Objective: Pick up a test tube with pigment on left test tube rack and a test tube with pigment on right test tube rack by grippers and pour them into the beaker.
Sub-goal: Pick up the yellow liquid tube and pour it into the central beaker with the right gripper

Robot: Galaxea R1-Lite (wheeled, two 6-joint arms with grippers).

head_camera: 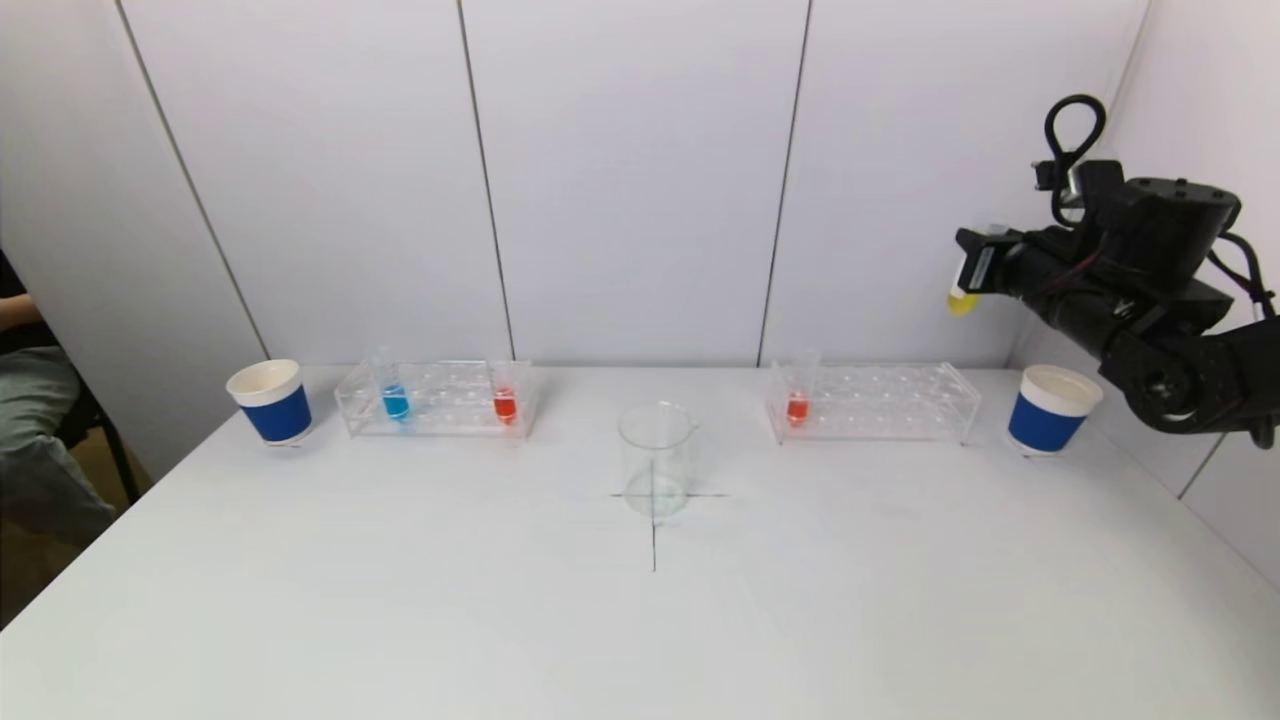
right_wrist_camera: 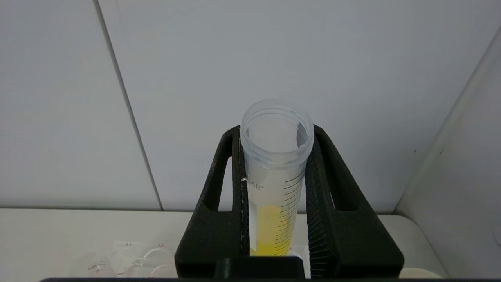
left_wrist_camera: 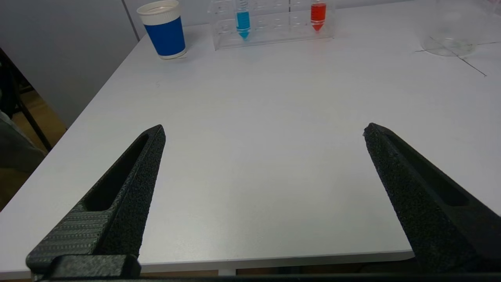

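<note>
white counter (head_camera: 640, 620): beaker (head_camera: 655, 460) at centre on cross mark, between left rack (head_camera: 437, 398) and right rack (head_camera: 872, 402). right gripper (right_wrist_camera: 274, 184) raised high above right rack, clamped on upright yellow tube (right_wrist_camera: 274, 188). left gripper (left_wrist_camera: 264, 131) spread wide, well above near left counter edge. red tube (head_camera: 797, 400) sits in right rack.

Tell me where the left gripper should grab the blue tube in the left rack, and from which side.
Grip the blue tube on its clear upper part, above the rack, since the rack walls surround the pigmented tip. It stands upright, so come in level from the front with the fingers either side, then lift straight up. The left gripper is open over the bare table, and the red tube stands well apart.
</note>
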